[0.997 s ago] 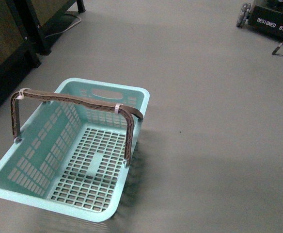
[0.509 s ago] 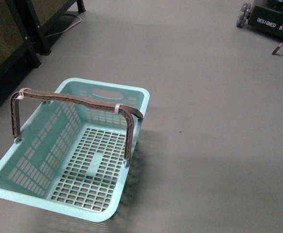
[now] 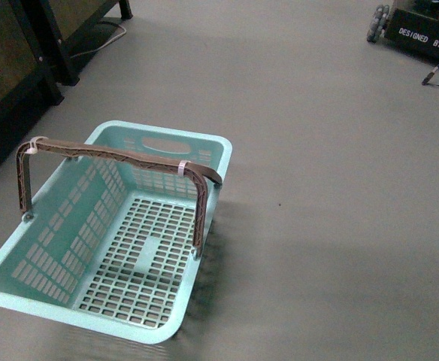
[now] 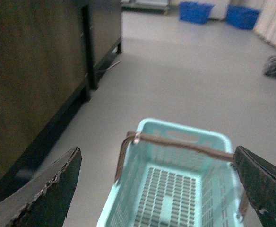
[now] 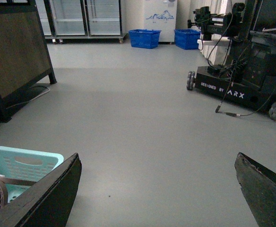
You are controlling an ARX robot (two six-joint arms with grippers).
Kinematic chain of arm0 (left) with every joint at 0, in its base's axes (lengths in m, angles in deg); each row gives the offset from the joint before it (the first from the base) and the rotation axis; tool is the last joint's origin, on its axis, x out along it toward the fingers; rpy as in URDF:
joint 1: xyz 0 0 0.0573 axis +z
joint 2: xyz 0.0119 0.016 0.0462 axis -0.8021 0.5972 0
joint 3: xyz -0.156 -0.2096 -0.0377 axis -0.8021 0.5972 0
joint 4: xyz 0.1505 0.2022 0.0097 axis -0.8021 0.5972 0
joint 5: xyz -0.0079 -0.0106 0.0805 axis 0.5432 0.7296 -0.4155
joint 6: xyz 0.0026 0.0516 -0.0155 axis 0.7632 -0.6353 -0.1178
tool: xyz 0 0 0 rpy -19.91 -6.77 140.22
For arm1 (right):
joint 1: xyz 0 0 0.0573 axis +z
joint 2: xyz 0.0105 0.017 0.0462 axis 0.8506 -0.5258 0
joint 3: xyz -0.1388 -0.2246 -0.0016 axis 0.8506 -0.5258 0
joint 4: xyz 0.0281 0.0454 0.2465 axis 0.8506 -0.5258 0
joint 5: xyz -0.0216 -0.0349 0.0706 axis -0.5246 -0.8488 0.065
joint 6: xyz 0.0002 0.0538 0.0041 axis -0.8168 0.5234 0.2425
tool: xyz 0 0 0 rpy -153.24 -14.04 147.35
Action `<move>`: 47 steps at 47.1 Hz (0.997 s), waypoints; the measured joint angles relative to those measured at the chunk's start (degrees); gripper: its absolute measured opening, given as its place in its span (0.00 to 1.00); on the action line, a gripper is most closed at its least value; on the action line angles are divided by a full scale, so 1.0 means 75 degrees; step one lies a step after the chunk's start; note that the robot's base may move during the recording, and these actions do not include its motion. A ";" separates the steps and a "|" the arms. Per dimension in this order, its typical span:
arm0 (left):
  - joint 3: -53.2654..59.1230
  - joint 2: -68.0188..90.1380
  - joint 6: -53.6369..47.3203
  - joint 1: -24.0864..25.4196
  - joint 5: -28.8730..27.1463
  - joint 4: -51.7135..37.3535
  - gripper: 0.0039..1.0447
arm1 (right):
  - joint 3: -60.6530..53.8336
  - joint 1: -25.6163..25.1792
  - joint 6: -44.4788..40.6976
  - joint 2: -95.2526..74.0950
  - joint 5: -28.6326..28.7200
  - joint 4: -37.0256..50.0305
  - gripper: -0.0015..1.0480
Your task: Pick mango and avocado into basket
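Note:
The light teal basket (image 3: pixel 212 154) stands empty on the grey floor at the left, its brown handle (image 3: pixel 114 156) raised and tied with white zip ties. From the left wrist view the basket (image 4: pixel 180 134) lies below and ahead of my open left gripper (image 4: pixel 157 189), which holds nothing. In the right wrist view only a corner of the basket (image 5: pixel 22 158) shows, off to one side of my open right gripper (image 5: pixel 157 189), which hangs over bare floor. The mango and the avocado are out of view. Neither arm shows in the front view.
A dark cabinet on black legs (image 3: pixel 24 68) stands at the far left with a cable (image 3: pixel 103 41) beside it. A wheeled black machine base (image 5: pixel 228 87) with trailing cables sits at the far right. Blue crates (image 5: pixel 145 38) line the back wall.

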 joint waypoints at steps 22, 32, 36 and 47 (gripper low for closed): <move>-0.0985 0.4380 0.4552 -0.0542 0.0047 -0.1236 0.93 | 0.0000 0.0000 0.0000 0.0000 0.0000 0.0000 0.93; -0.1903 0.9355 0.7070 -0.0784 0.0417 -0.4237 0.93 | 0.0000 0.0000 0.0000 0.0000 0.0000 0.0000 0.93; -0.2267 1.0754 0.7580 -0.0816 0.0452 -0.4887 0.93 | 0.0000 0.0000 0.0000 0.0000 0.0000 0.0000 0.93; -0.3940 1.4338 0.8638 -0.1151 0.0647 -0.6315 0.93 | 0.0000 0.0000 0.0000 0.0000 0.0000 0.0000 0.93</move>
